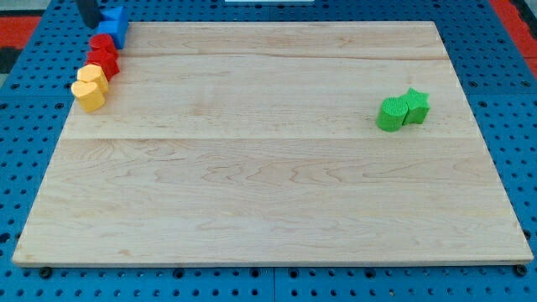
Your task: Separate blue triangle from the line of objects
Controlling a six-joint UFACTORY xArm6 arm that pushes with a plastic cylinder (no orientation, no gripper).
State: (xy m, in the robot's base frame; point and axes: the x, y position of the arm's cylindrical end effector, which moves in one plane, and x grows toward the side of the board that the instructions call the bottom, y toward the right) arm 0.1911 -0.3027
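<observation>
A line of blocks runs down the board's top-left edge. At its top are two blue blocks, one (pixel 118 15) at the corner and one (pixel 110 32) just below it; I cannot tell which is the triangle. Below them come two red blocks (pixel 103 54), then two yellow blocks (pixel 90 86). The dark rod enters at the view's top left. My tip (pixel 90 23) sits just left of the blue blocks, close to or touching them.
The wooden board (pixel 268 184) lies on a blue pegboard. Two green blocks stand together at the right, a round one (pixel 390 114) and a star-shaped one (pixel 415 105).
</observation>
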